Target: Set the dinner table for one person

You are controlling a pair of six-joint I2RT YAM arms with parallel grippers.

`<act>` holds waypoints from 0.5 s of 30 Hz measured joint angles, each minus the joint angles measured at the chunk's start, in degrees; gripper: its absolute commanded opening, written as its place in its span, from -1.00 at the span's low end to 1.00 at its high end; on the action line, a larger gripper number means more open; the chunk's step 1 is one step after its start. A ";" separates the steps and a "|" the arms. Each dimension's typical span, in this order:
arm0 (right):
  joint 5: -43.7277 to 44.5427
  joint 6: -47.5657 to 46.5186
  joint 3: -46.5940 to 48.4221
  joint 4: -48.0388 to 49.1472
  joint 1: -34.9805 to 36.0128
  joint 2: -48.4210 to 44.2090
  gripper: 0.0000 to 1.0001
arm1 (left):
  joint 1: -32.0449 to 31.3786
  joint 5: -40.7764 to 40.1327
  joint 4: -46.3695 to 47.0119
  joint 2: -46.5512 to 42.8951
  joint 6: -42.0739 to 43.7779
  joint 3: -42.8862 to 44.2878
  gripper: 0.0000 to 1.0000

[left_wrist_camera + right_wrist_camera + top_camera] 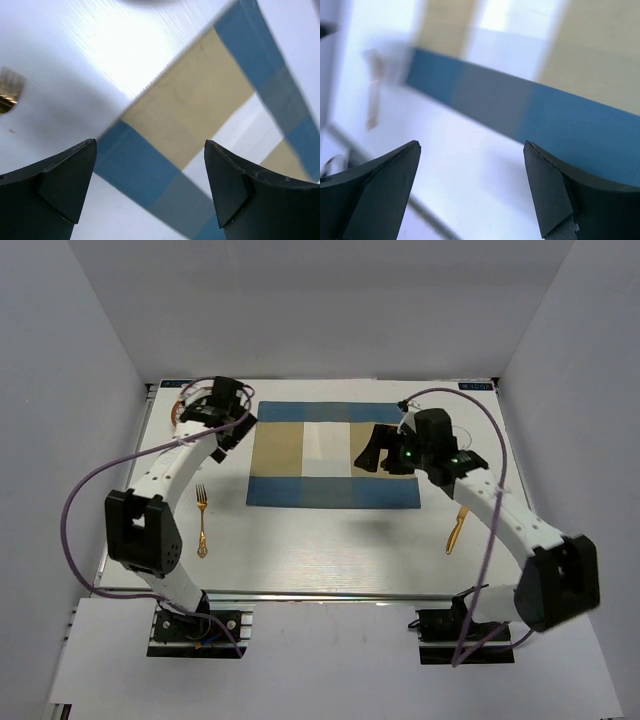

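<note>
The white dinner table (320, 550) carries a blue-and-tan placemat (333, 455) at its middle. A gold fork (202, 520) lies left of the mat and a gold knife (457, 530) lies right of it. My left gripper (235, 437) hovers at the mat's far left edge, open and empty; its wrist view shows the mat (200, 110) between the fingers (65, 185). My right gripper (368, 455) hovers over the mat's right part, open and empty; its wrist view shows the mat's blue near band (545, 115) and the blurred knife (372, 95).
A round brown-rimmed item (178, 406) sits at the back left, mostly hidden by my left arm. A clear item (463, 432) sits behind my right wrist. A metal rail (320, 595) runs along the front edge. Grey walls enclose the table.
</note>
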 measured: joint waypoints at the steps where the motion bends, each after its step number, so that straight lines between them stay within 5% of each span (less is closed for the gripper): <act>1: -3.58 -0.48 -1.33 1.05 0.46 -4.04 0.79 | 1.44 -0.44 0.17 -1.53 -1.11 -1.01 0.96; 8: -23.17 1.16 -11.47 7.34 2.21 -26.16 0.79 | 13.42 -0.37 6.10 -4.24 -6.80 -8.72 0.96; 15: -33.83 6.82 -16.76 8.87 2.23 -48.26 0.78 | 21.86 8.79 14.67 7.06 -6.86 -7.17 0.96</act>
